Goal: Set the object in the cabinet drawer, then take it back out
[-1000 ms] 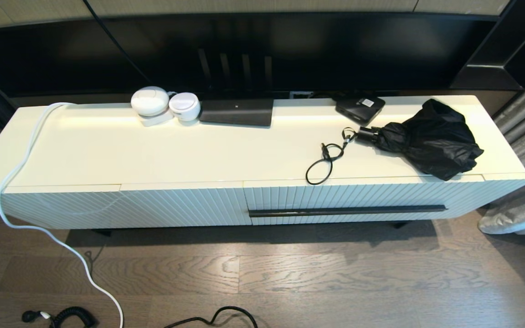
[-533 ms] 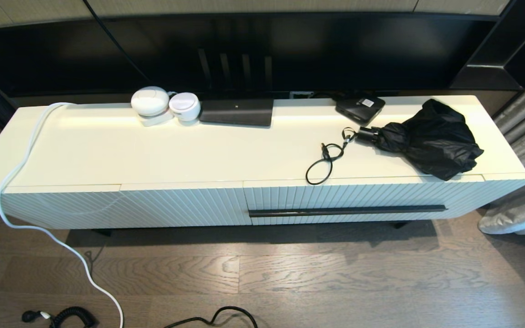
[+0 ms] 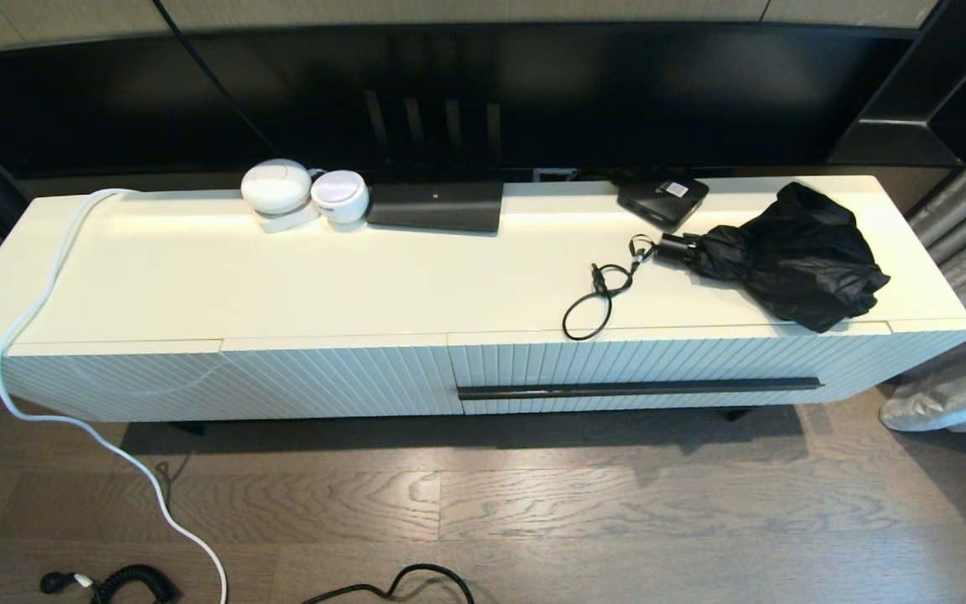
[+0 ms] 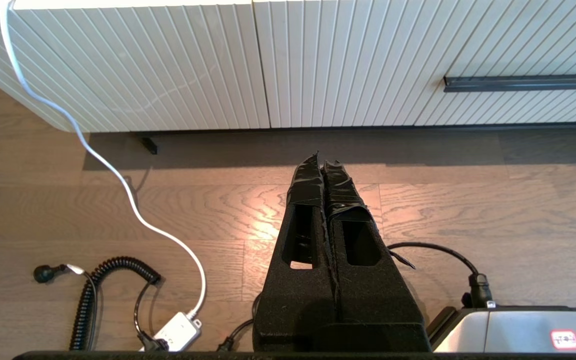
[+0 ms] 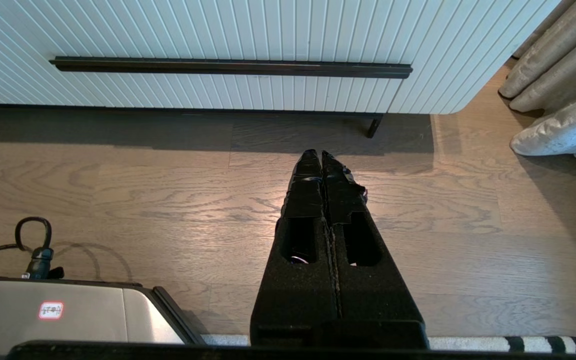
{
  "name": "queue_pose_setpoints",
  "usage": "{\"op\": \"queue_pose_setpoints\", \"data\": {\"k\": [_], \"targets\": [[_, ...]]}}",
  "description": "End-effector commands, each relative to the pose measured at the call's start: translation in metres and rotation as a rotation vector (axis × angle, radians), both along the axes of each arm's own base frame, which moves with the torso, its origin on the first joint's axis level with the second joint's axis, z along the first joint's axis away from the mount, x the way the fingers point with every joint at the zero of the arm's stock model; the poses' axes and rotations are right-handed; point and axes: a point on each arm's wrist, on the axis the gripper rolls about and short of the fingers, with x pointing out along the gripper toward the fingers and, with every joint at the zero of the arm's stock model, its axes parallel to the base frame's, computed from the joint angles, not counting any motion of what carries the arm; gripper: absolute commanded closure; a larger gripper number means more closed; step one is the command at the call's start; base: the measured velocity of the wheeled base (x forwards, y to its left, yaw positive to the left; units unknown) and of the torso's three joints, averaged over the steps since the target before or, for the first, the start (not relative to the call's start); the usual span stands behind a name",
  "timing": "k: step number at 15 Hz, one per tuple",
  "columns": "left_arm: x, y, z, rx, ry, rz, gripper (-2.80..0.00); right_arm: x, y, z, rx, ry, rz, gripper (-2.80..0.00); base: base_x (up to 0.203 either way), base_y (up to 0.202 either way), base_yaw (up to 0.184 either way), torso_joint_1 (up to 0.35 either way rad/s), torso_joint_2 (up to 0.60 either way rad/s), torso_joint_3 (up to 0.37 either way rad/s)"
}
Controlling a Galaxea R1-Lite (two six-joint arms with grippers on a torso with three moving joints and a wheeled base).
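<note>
Wide cream ribbed cabinet drawer (image 3: pixel 667 369) with thin black bar handle (image 3: pixel 640 387) seen fully closed. Black folded umbrella (image 3: pixel 785 256) lying on cabinet surface (image 3: pixel 282 285) above. Left pincer (image 4: pixel 322 165) and right pincer (image 5: pixel 322 160) pressed closed, empty, low over floor. Risk judged: thin bar slipped from on pull.

A home living room: a long, low cream media cabinet (image 3: pixel 282 277) with ribbed fronts stands on a wood-plank floor (image 3: pixel 533 503) beneath a large dark television screen (image 3: pixel 483 92). Household odds and ends lie on its top, among them a folded black umbrella (image 3: pixel 785 256), a small black set-top box (image 3: pixel 662 199) and two white round gadgets (image 3: pixel 303 193), while heavy grey curtains (image 3: pixel 965 335) pool on the floor at the right end
</note>
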Motion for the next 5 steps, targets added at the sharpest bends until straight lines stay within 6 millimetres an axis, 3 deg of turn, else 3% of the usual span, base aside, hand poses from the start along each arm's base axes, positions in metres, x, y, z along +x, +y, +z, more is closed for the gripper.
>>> {"op": "queue_pose_setpoints", "data": {"k": [1, 5], "targets": [[0.0001, 0.0, -0.0003, 0.0, 0.001, 0.0, 0.0, 0.0002, 0.0, 0.0004, -0.001, 0.001, -0.001, 0.0, 0.0, 0.0, 0.0, 0.0, 0.0, 0.0], [0.0001, 0.0, -0.0004, 0.0, 0.001, 0.0, 0.0, 0.0002, 0.0, 0.0002, 0.002, 0.002, -0.001, 0.0, 0.0, 0.0, 0.0, 0.0, 0.0, 0.0]]}}
